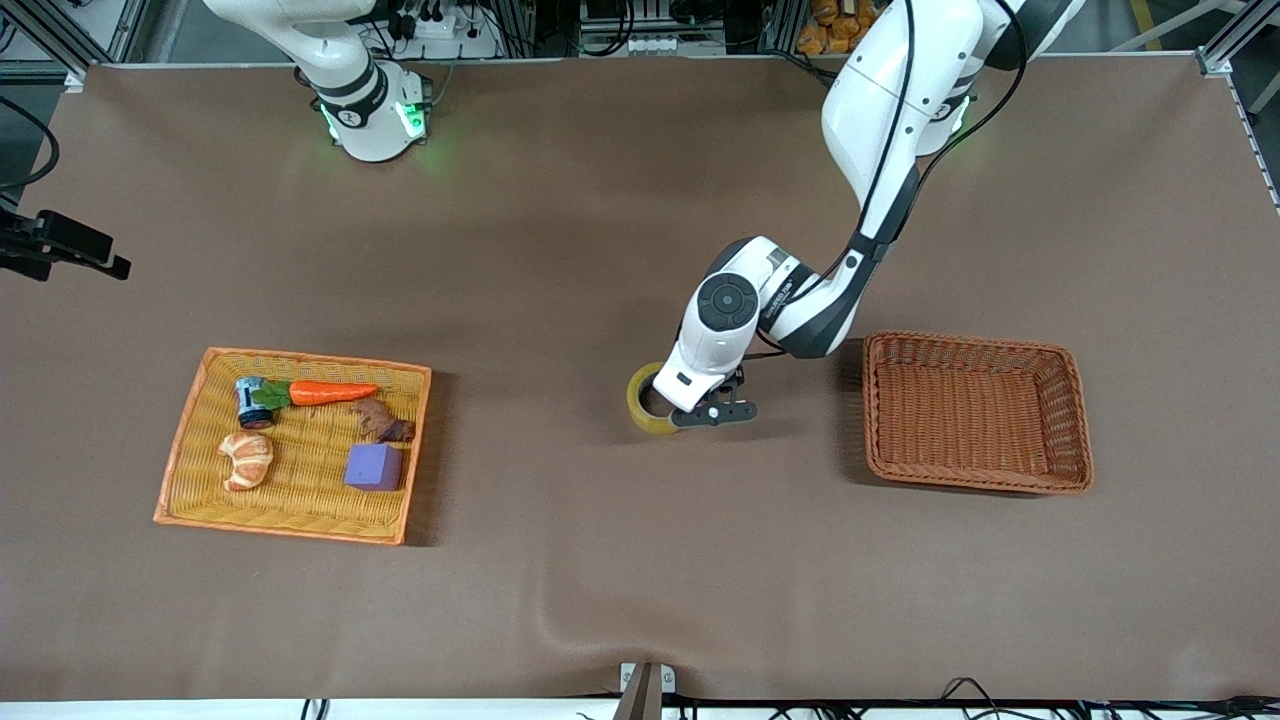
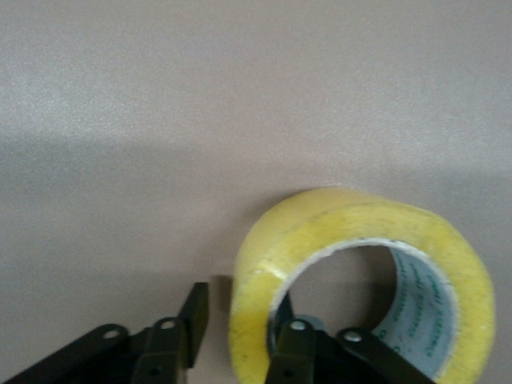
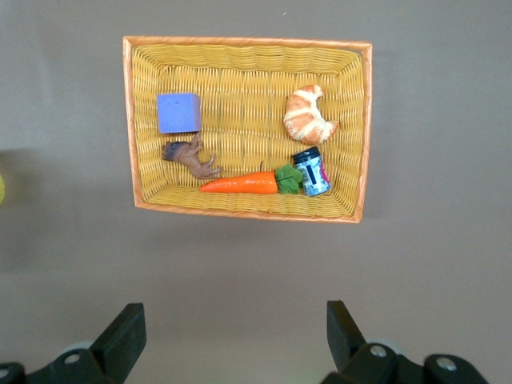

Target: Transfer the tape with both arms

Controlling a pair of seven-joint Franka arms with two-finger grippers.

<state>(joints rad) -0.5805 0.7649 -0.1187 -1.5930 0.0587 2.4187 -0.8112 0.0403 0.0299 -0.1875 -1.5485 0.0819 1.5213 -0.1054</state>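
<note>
Purple foam cube [image 1: 373, 466] sits in the yellow wicker tray [image 1: 190, 440], lower left. Mid-frame, the yellowish translucent tape roll [image 1: 645, 402] lies flat on the brown desk [image 1: 560, 250], the left gripper [image 1: 697, 415] pinching its wall for pickup. Right gripper [image 3: 232, 340] waits above the tray, fingers spread, probably for the handover.

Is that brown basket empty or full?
Empty: the brown basket shows only bare weave inside; the tape lies on the table beside it.

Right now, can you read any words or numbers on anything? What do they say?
Nothing reads clearly.
Tape: green print on the inner core, too blurred to read.
Can in the yellow basket: a colored label, too small to read.
Left arm: small dark print near the wrist, too small to read.
</note>
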